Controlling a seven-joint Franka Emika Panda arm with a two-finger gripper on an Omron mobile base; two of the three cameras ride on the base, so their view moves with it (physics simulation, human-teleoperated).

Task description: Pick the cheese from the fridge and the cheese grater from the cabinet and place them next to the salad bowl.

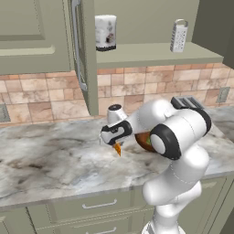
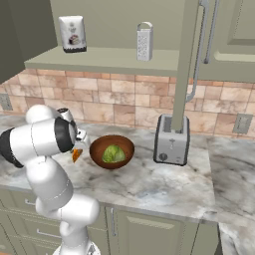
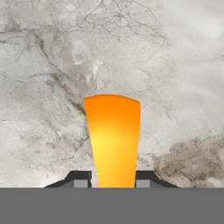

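The cheese (image 3: 113, 135), a small orange wedge, hangs point-down between the fingertips of my gripper (image 3: 113, 183), held on each side. The gripper (image 1: 116, 142) hovers low over the marble counter (image 1: 50, 155), and the cheese (image 1: 118, 149) sits just left of the salad bowl (image 2: 97, 144), a brown wooden bowl with lettuce (image 2: 113, 153) inside. The cheese grater (image 2: 144, 42) stands upright on the shelf of the open sage-green cabinet (image 2: 99, 60). The fridge is out of view.
A white canister (image 1: 105, 33) stands on the same shelf, left of the grater (image 1: 179, 35). The cabinet door (image 1: 84, 55) hangs open over the counter. A silver toaster (image 2: 172, 139) sits right of the bowl. Drawers (image 1: 98, 205) run below the counter edge.
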